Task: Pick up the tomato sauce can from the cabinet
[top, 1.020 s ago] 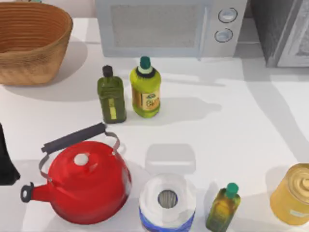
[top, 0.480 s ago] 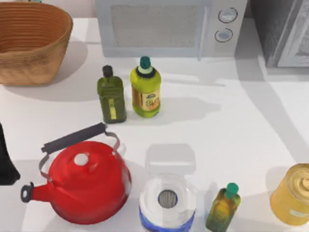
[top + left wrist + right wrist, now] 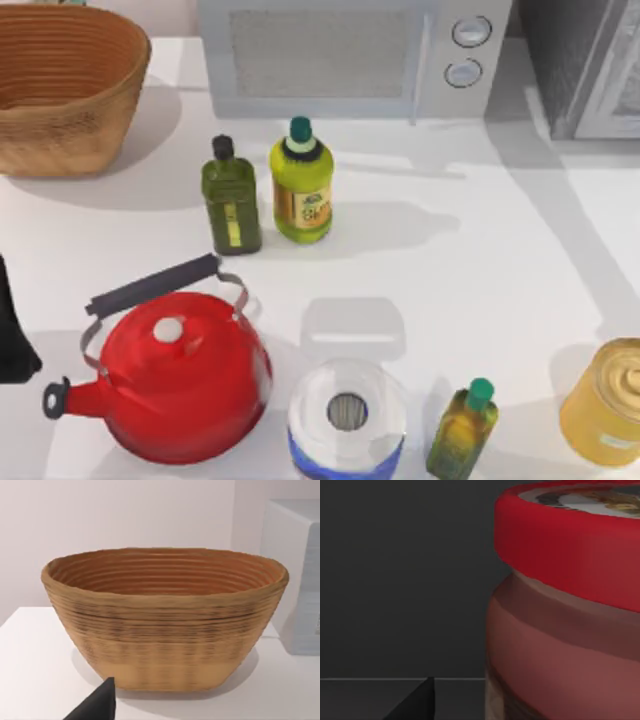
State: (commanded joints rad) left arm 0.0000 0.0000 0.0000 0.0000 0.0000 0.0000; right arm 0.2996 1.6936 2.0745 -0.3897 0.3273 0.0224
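**Right gripper at a red-lidded jar inside the dark cabinet; left arm parked.**

Your right gripper (image 3: pixel 415 706) sits close to a round jar (image 3: pixel 560 630) with a smooth red lid and a glossy brown-red body, against a dark flat wall. You cannot tell whether this is the tomato sauce can, nor whether either gripper is released or clenched. The speckled grey cabinet (image 3: pixel 585 60) stands at the table's far right, beside one pale microwave (image 3: pixel 340 55). Your left arm (image 3: pixel 12 335) rests at the left edge, facing one ribbed woven basket (image 3: pixel 165 615). On the white table (image 3: pixel 480 260) you have three bottles (image 3: pixel 301 180), one shiny red kettle (image 3: pixel 175 375), one golden can (image 3: pixel 610 400) and one paper roll (image 3: pixel 347 415).
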